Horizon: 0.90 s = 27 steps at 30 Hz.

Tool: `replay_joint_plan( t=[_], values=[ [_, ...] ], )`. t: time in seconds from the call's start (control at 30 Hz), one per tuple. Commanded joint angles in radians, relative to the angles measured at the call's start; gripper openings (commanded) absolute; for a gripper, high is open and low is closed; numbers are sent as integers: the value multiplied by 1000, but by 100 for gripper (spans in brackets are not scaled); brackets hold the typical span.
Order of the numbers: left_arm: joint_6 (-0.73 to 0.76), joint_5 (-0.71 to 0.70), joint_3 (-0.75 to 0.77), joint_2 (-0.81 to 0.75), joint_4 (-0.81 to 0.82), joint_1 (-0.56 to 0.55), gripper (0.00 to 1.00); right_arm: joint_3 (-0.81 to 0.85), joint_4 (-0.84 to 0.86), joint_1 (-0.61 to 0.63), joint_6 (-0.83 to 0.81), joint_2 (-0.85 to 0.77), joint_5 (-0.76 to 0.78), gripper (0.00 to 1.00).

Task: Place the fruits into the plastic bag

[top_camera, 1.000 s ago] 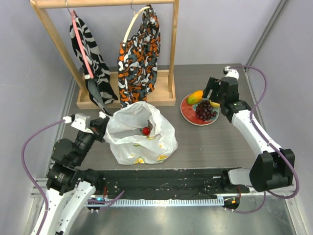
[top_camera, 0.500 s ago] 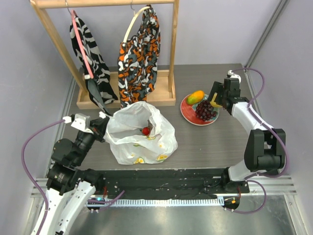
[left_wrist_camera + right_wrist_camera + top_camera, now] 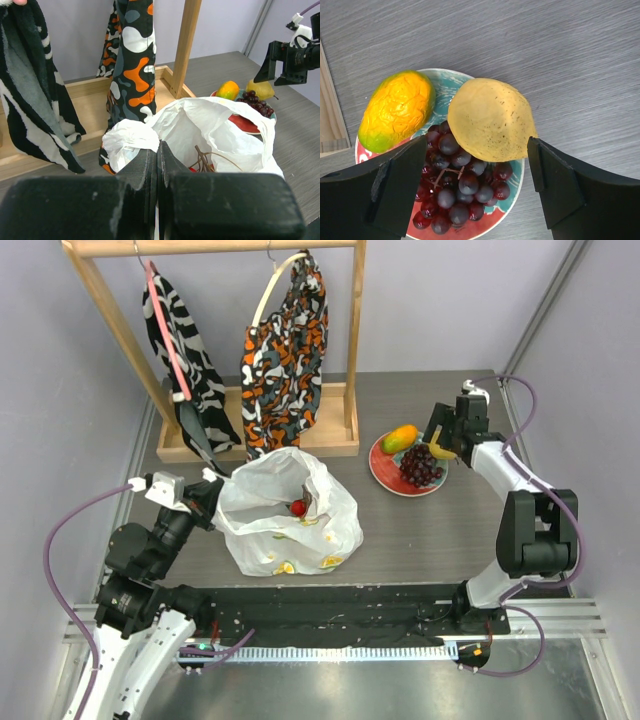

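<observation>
The white plastic bag (image 3: pixel 288 512) printed with citrus slices stands open at the table's front left, with red berries (image 3: pixel 298 507) inside. My left gripper (image 3: pixel 160 145) is shut on the bag's (image 3: pixel 215 125) near rim, holding the mouth up. A red-teal plate (image 3: pixel 382 473) carries the orange-green mango (image 3: pixel 400 437), the purple grapes (image 3: pixel 420 466) and the yellow pear (image 3: pixel 440 451). My right gripper (image 3: pixel 477 150) hangs open just above the plate (image 3: pixel 516 183). Its fingers straddle the pear (image 3: pixel 492 117) and the grapes (image 3: pixel 455 195), and the mango (image 3: pixel 395 110) lies to the left.
A wooden rack (image 3: pixel 255 446) stands at the back left. A zebra-striped cloth (image 3: pixel 185 350) and an orange-black cloth (image 3: pixel 285 350) hang from it, close behind the bag. The table's right edge and a wall lie just beyond the plate.
The right arm has moved its elbow away from the right edge while its gripper stayed over the plate and its jaws widened. The left gripper and the bag have not moved.
</observation>
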Motion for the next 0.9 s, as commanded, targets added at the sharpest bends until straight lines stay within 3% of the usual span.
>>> replay_joint_plan(
  t=[0.0, 0.87],
  values=[
    [3, 10, 10, -2, 20, 2, 0, 49, 34, -29, -7, 27, -35, 91],
    [3, 12, 10, -1, 18, 0, 0, 68, 47, -51, -18, 150, -56, 91]
  ],
)
